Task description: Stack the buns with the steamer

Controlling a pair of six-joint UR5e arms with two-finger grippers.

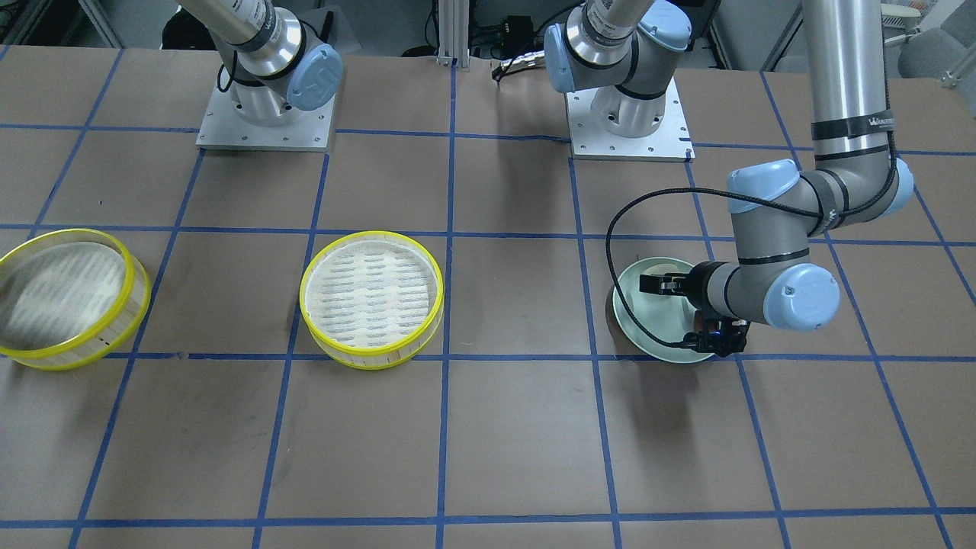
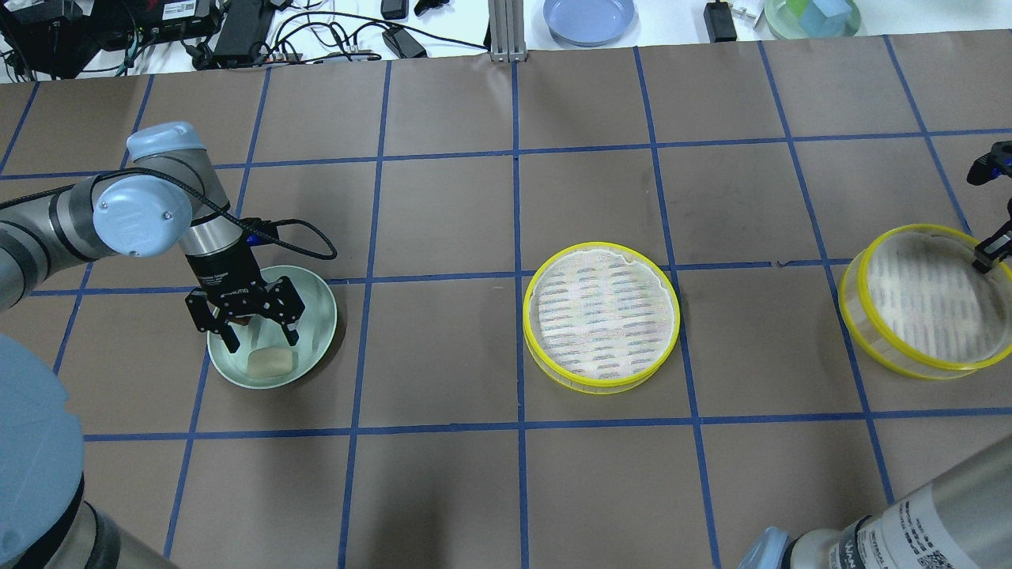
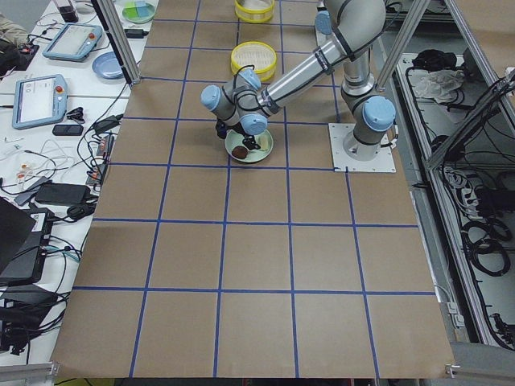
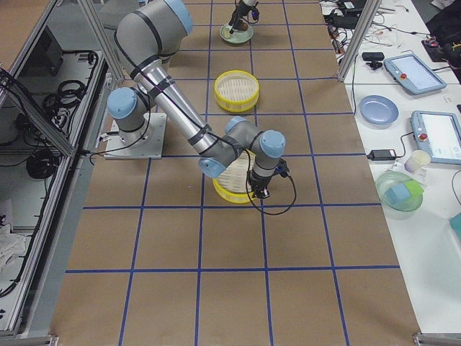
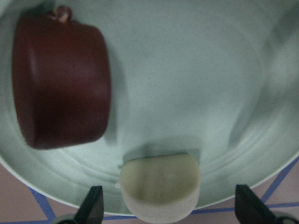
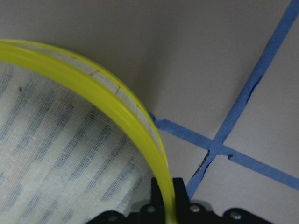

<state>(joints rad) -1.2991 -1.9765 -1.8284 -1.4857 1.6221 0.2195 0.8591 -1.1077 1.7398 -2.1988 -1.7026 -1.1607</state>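
A pale mint-green plate (image 2: 320,312) holds a cream-white bun (image 2: 271,362) and a dark reddish-brown bun (image 5: 60,84). My left gripper (image 2: 263,344) hangs open just above the plate, its jaws on either side of the cream bun (image 5: 161,186) without touching it. In the overhead view the gripper hides the dark bun. A yellow-rimmed steamer (image 2: 601,316) stands in the middle. My right gripper (image 6: 166,193) is shut on the yellow rim of a second steamer (image 2: 925,300) at the far right, which looks slightly tilted and blurred.
The table is brown paper with a blue tape grid (image 2: 518,276). The two arm bases (image 1: 263,114) stand at the robot's side. A blue plate (image 2: 589,17), cables and boxes lie beyond the far edge.
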